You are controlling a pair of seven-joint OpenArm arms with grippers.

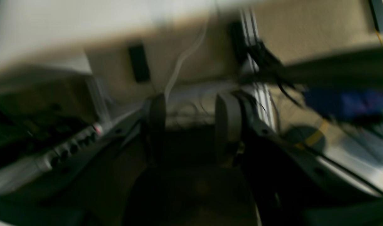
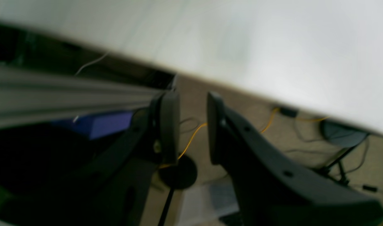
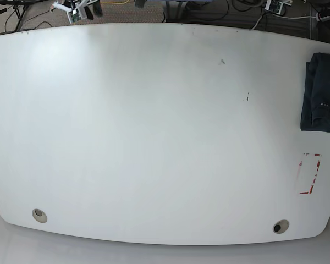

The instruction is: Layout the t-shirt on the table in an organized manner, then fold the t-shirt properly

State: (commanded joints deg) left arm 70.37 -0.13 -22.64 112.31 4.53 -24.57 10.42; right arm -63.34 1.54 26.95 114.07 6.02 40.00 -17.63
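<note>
In the base view the table (image 3: 154, 126) fills nearly the whole frame, glossy white with curved edges. Starting at the left, a round grey grommet hole (image 3: 39, 215) sits near the lower left corner. Further right, two small dark specks (image 3: 221, 61) mark the surface above centre. A second grommet hole (image 3: 281, 226) lies near the lower right corner, and above it is a red-white tape rectangle (image 3: 309, 173). At the far right edge, above the tape and well apart from it, the t-shirt (image 3: 321, 92) lies as a compact dark navy bundle, partly cut off by the frame. Parts of both arms show at the top edge of this view.

The right wrist view is blurred. The right gripper (image 2: 193, 125) points out over a beige floor with yellow and dark cables, its dark jaws standing apart with a clear gap and nothing between them. A blue blurred shape (image 2: 97, 124) lies to its left, and the white table fills the top.

The left wrist view is blurrier still. The left gripper (image 1: 189, 125) shows two fingers apart with a wide gap and nothing gripped. A white cable (image 1: 185, 56) runs above it, and a blue blurred patch (image 1: 345, 102) sits to the right
</note>
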